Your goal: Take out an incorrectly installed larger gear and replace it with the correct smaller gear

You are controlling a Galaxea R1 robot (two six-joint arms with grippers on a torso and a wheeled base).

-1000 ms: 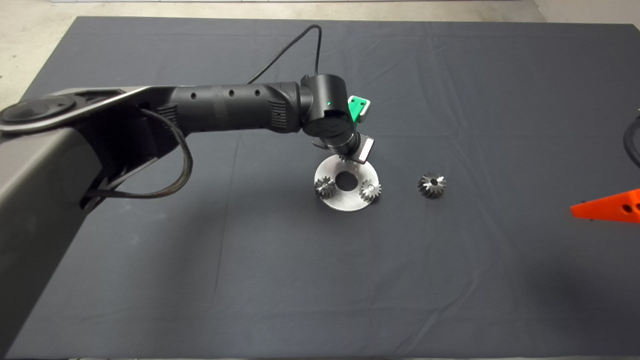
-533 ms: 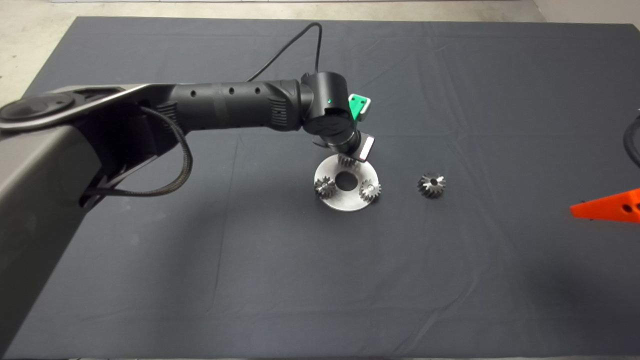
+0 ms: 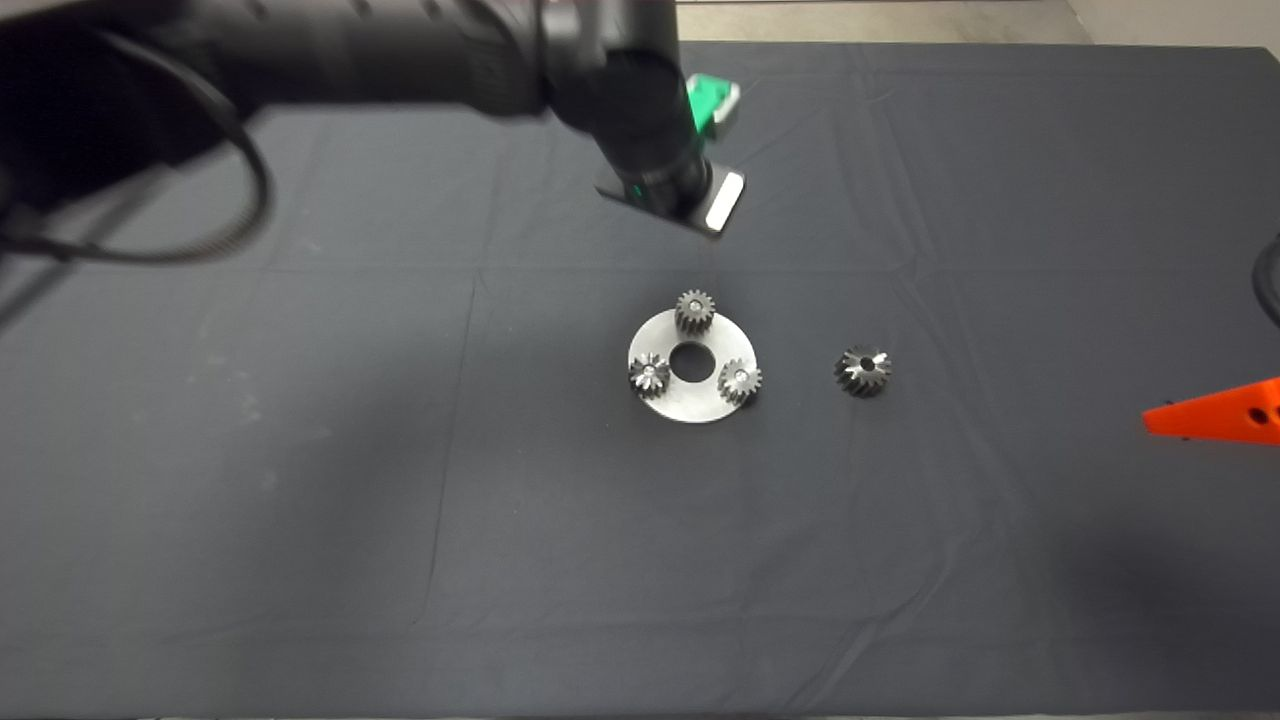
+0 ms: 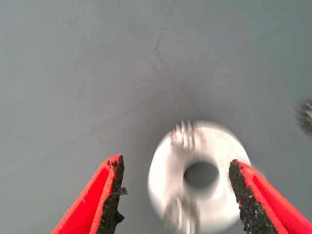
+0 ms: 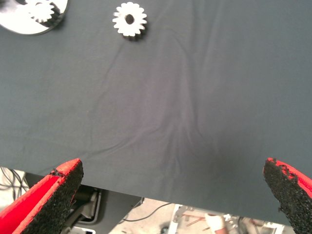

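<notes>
Red-fingered left hand [image 4: 175, 195] spread above smaller gear [image 3: 694, 312]; no writing legible.

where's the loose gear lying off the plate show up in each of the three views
Head view: the larger gear lies alone on the mat, right of the round plate.
Left wrist view: only a blurred sliver at the picture's edge, off to the side of the plate; probably that gear.
Right wrist view: the gear lies on the mat, apart from the plate.
Shared landmark: the round plate with its centre hole.
</notes>
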